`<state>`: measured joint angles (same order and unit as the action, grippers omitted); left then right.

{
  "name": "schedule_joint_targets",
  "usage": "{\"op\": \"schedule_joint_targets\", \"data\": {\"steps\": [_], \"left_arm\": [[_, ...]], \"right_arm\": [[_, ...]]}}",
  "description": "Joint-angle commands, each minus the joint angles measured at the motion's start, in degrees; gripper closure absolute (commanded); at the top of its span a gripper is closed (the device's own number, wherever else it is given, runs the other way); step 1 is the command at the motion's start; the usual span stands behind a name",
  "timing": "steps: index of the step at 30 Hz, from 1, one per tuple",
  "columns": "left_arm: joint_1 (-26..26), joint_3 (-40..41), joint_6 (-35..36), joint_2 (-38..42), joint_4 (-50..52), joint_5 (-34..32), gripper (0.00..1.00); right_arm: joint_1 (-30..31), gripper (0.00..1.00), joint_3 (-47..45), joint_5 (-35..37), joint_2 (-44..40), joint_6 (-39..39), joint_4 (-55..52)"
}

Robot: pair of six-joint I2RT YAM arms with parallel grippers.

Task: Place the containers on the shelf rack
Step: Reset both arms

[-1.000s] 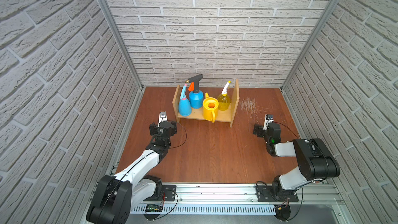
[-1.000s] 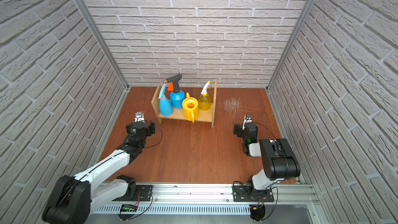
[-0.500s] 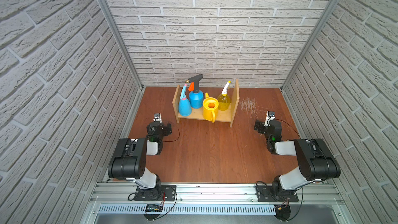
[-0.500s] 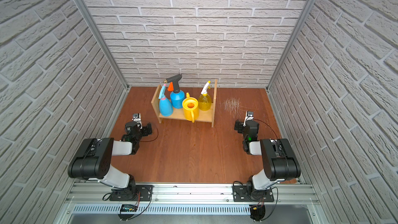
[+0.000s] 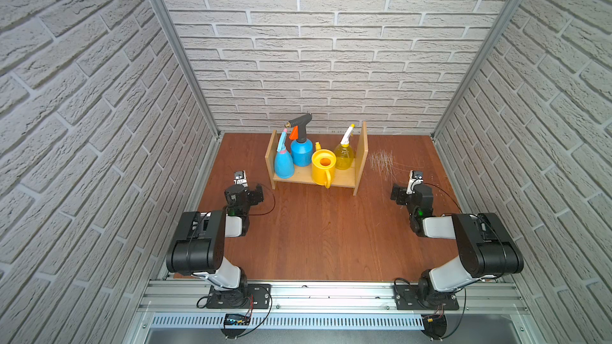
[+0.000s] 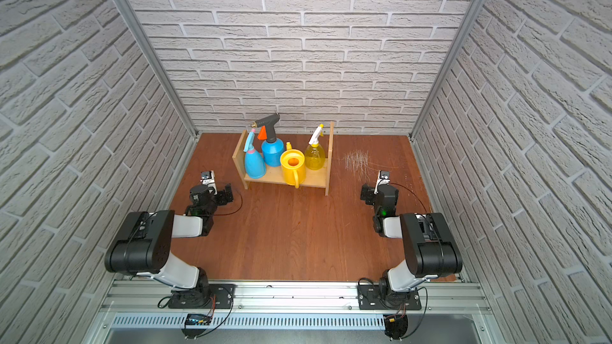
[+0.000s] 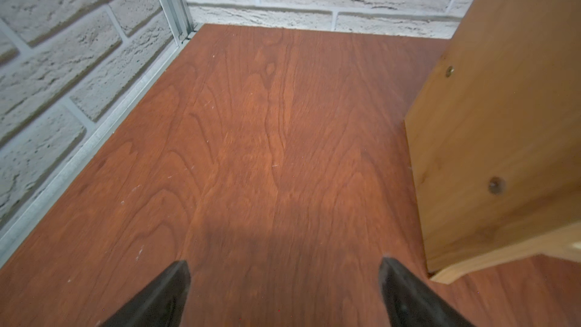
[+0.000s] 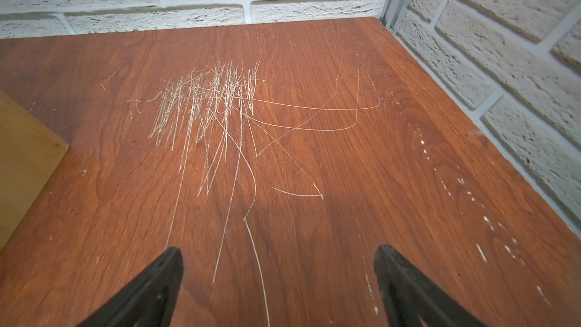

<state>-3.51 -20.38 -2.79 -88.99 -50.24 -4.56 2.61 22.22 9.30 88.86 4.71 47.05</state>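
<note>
**Containers.** All four are recorded upright on the board of the shelf rack (image 5: pixel 346 178), between its two side panels. From the panel on the left arm's side across to the other panel, the order in both top views is:
- slim light-blue spray bottle (image 5: pixel 283 164)
- blue pressure sprayer (image 5: pixel 301 153)
- yellow watering can (image 5: pixel 323 167)
- translucent yellow spray bottle (image 5: pixel 343 157)

The watering can is set nearest the rack's front edge, with its handle hanging past that edge. The pressure sprayer is set toward the rack's back. No container is seen off the rack, so placement is judged complete.

**Handling (judged).**
- All four are taken to be thin moulded plastic: light, stiff enough to lift, with walls that may give under a hard squeeze.
- Fill level cannot be told, even in the translucent bottle.
- The rounded bodies are expected to be smooth and slippery, so the narrow necks below the spray heads are preferred for a hold.
- The pressure sprayer is expected to be top-heavy under its black head.
- The watering can is best taken at the handle or across the rim.

**Pincers.**
- The left pincer (image 7: pixel 283 273) is spread wide with nothing between its tips. It sits low over the surface (image 5: pixel 318 233), just beside the outer face of the rack's panel.
- The right pincer (image 8: pixel 278 254) is likewise spread and empty. It is on the rack's opposite side, near a patch of scratches (image 8: pixel 213 105).
</note>
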Motion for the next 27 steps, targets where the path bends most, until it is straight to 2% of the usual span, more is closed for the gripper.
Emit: {"op": "schedule_joint_targets", "data": {"steps": [1, 4, 16, 24, 27], "left_arm": [[2.2, 6.2, 2.4, 0.3, -14.2, -2.5, 0.02], [3.0, 8.8, 3.7, -0.5, -20.7, -1.6, 0.02], [4.0, 10.1, 4.0, -1.3, -24.1, -4.4, 0.02], [4.0, 11.6, 4.5, -2.2, -28.0, -3.5, 0.02], [4.2, 12.4, 5.9, -2.5, -29.2, 0.0, 0.02]], "right_arm": [[-0.1, 0.01, 0.8, 0.5, -1.2, -0.1, 1.4], [-0.1, 0.01, 0.8, 0.5, -1.2, -0.1, 1.4], [-0.1, 0.01, 0.8, 0.5, -1.2, -0.1, 1.4], [-0.1, 0.01, 0.8, 0.5, -1.2, -0.2, 1.4], [-0.1, 0.01, 0.8, 0.5, -1.2, -0.2, 1.4]]}}
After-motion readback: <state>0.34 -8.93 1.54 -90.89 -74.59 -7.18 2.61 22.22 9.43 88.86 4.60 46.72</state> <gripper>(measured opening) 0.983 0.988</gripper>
